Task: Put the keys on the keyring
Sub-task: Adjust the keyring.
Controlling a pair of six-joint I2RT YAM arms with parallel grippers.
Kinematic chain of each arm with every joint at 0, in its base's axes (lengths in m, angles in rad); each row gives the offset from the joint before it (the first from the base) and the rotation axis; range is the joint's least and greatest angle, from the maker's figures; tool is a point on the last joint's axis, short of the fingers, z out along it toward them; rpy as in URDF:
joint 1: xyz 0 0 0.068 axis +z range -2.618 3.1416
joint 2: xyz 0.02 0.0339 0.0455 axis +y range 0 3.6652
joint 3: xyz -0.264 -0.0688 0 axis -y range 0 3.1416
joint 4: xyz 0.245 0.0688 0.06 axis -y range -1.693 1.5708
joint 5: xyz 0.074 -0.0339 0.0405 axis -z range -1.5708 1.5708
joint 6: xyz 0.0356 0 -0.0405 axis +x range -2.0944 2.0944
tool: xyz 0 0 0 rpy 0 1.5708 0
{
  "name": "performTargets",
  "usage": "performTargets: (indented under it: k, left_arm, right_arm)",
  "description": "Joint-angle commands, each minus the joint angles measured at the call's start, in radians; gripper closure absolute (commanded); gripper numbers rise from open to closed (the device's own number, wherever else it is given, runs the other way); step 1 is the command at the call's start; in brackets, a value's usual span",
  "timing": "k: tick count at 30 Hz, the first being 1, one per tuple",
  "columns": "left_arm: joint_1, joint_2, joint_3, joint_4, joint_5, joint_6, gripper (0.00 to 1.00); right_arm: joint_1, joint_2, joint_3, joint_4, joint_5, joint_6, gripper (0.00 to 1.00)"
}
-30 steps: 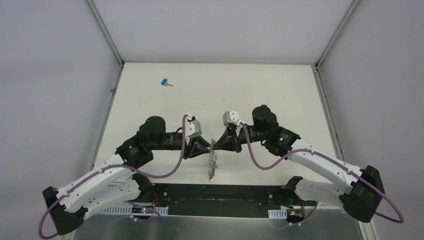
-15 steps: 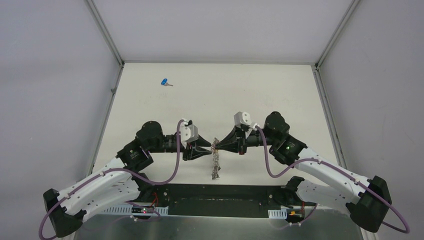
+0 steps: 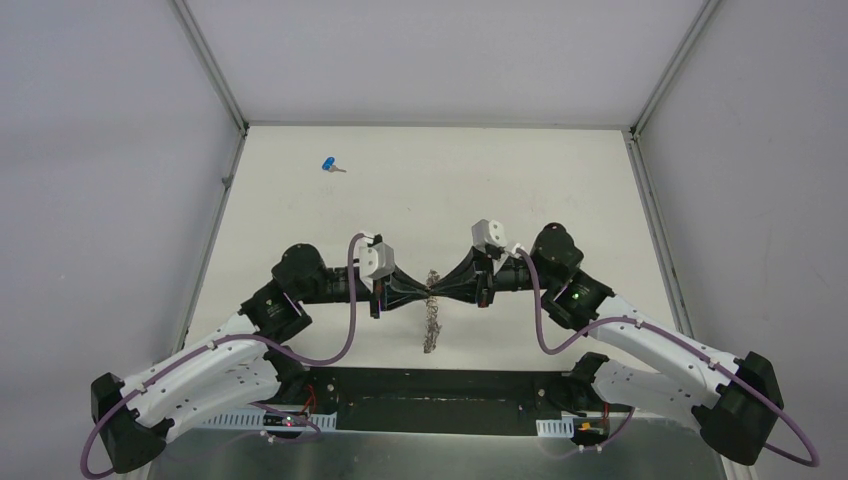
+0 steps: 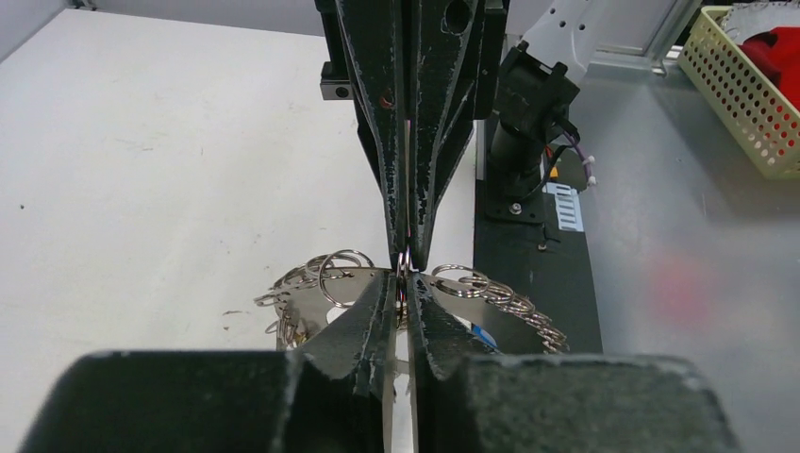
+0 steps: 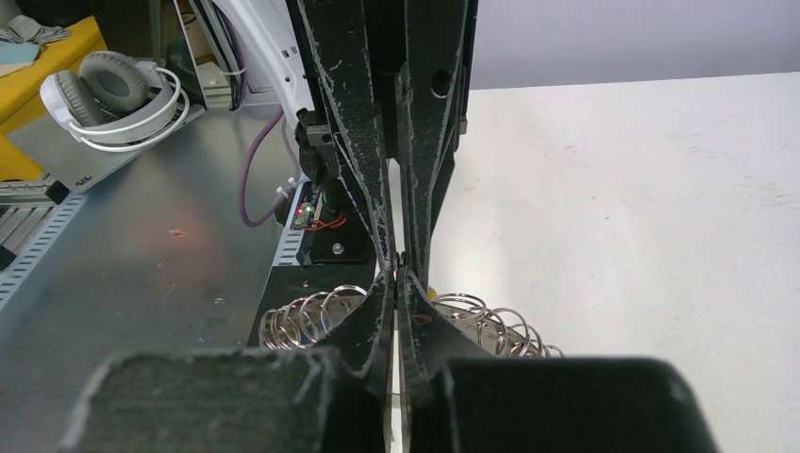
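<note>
1. The keyring (image 3: 431, 325), a grey ring fringed with many small silver loops, is held up over the middle of the white table (image 3: 560, 190), close to the near edge. It is caught between the two grippers.
2. Its bunch of loops trails from the pinch point toward the near edge. From the wrist cameras the loops fan out to both sides just under the fingertips. Whether the bunch touches the table cannot be told.
3. A key with a blue head (image 3: 328, 164) lies flat on the table, well apart from the keyring, far back and to the left of it.
4. The left gripper (image 3: 424, 292) reaches the keyring from the left. Its fingers are drawn almost together, with a thin wire of the ring pinched between the tips.
5. The right gripper (image 3: 441, 291) reaches the keyring from the right. Its fingers are pressed together on the same wire, tip to tip with the left gripper.
6. Beyond the keyring, off the table's near edge, a pale yellow mesh basket (image 4: 726, 85) holds something red (image 4: 778, 47).
7. White headphones (image 5: 118, 90) rest on the grey metal bench (image 5: 123, 245), well away from the keyring.
</note>
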State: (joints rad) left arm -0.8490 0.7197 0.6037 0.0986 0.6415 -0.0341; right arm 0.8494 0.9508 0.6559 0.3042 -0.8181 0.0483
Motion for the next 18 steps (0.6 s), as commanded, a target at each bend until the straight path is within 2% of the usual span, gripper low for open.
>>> performTargets:
  k: [1,5,6,9,12,14,18]
  left_arm:
    - [0.004,-0.004,-0.012,0.081,0.017,-0.025,1.00]
    - [0.005,-0.005,0.005,0.044,0.011,-0.030,1.00]
    - [0.004,-0.004,0.018,0.015,0.001,-0.031,1.00]
    - [0.004,0.008,0.097,-0.143,-0.019,-0.005,1.00]
    - [0.004,0.044,0.201,-0.323,-0.038,0.035,1.00]
    - [0.005,0.086,0.279,-0.449,-0.030,0.076,1.00]
    - [0.004,0.199,0.458,-0.694,-0.015,0.139,1.00]
  right_arm:
    - [0.001,-0.016,0.008,0.102,-0.004,0.013,1.00]
    - [0.002,-0.023,0.006,0.086,0.011,0.008,1.00]
    - [0.002,-0.027,0.007,0.069,0.016,0.002,0.97]
    - [0.002,-0.047,0.013,0.019,0.034,-0.022,0.63]
    - [0.002,-0.071,0.027,-0.047,0.064,-0.043,0.44]
    - [0.002,-0.074,0.046,-0.092,0.072,-0.065,0.39]
    - [0.001,-0.046,0.100,-0.172,0.042,-0.090,0.38]
